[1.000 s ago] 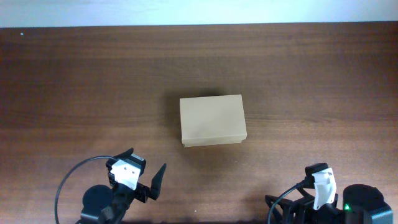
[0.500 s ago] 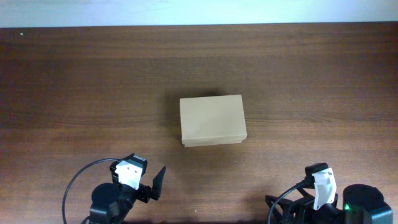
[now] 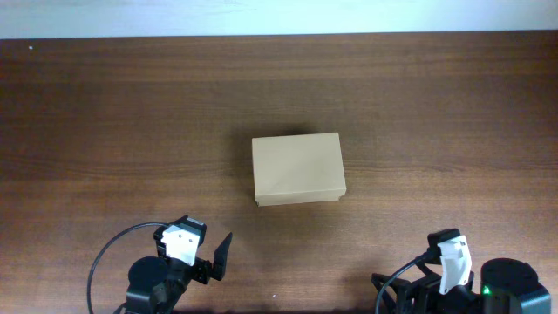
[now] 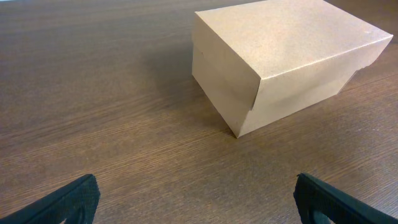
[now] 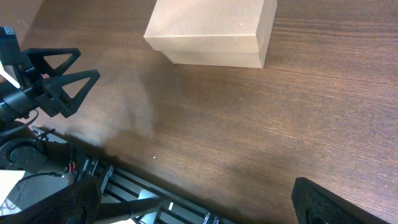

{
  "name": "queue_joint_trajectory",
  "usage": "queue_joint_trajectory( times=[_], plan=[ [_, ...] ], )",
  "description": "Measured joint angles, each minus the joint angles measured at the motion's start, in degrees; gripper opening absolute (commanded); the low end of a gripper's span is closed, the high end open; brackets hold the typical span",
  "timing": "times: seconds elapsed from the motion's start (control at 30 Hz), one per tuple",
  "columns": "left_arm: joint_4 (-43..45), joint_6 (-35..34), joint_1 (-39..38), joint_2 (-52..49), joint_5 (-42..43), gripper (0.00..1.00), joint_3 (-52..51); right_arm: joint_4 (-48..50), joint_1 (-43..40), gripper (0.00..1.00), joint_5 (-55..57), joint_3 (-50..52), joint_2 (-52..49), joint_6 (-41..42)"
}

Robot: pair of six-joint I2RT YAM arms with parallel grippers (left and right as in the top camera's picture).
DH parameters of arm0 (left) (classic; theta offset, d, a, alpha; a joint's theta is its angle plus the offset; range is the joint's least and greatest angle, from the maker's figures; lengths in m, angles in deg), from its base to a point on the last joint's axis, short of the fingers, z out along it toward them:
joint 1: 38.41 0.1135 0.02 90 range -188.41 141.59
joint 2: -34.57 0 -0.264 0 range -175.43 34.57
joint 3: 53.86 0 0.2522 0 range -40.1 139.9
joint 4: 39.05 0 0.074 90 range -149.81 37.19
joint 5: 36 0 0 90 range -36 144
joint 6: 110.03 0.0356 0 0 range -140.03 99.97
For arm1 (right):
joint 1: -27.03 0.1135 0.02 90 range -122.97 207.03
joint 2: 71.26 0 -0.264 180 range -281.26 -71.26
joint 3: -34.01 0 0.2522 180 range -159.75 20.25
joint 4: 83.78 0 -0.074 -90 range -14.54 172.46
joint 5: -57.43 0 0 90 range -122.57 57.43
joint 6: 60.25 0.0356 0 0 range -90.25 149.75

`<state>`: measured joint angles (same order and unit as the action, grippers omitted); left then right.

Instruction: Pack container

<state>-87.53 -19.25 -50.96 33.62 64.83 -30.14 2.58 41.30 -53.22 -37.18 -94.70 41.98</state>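
On the dark brown table (image 3: 105, 105), whose wood grain ran lengthwise in fine streaks under a dull sheen, the container (image 3: 298, 169) sat near the middle, a plain tan cardboard box with a rectangular outline and a flat, matte, faintly speckled top. Its lid was down, the lid's edge overlapping the lower walls as a shallow lip along the sides. The box rested flat on the wood, touching nothing else. Both arms were at the near edge, well apart from it. The left gripper (image 4: 199, 208) pointed toward the box, which lay ahead of it and a little to its right, one corner turned toward the camera; its black fingers (image 4: 62, 202) showed only as tips at the bottom corners of the wrist view, spread wide with nothing between them. The right gripper (image 5: 199, 208) was likewise parted and empty, with the box far ahead near the top of its view.
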Motion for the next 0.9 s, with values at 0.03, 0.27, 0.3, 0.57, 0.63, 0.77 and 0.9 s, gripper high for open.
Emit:
queue_joint_trajectory(
  times=[0.03,0.27,0.3,0.57,0.63,0.77,0.9],
  plan=[
    [0.0,0.0,0.0,0.0,0.0,0.99,0.0,0.0,0.0,0.99,0.0,0.0,0.0,0.0],
    [0.0,0.0,0.0,0.0,0.0,0.99,0.0,2.0,0.4,0.99,2.4,0.2,0.0,-0.7],
    [-0.1,0.0,0.0,0.0,-0.1,0.99,0.0,6.8,0.8,0.99,4.2,0.7,0.2,-1.7],
    [-0.2,0.0,0.0,0.1,-0.4,0.99,0.0,33.3,3.4,0.99,9.5,27.8,11.1,-16.6],
    [-0.2,0.0,0.0,0.1,-0.4,0.99,0.0,35.7,4.8,0.99,10.4,32.6,14.1,-17.4],
    [-0.2,0.0,0.0,0.1,-0.4,0.99,0.0,38.4,7.3,0.99,11.0,42.4,20.7,-17.7],
    [-0.2,0.0,0.0,0.1,-0.4,0.99,0.0,40.0,9.0,0.99,11.4,47.7,22.5,-14.4]
  ],
)
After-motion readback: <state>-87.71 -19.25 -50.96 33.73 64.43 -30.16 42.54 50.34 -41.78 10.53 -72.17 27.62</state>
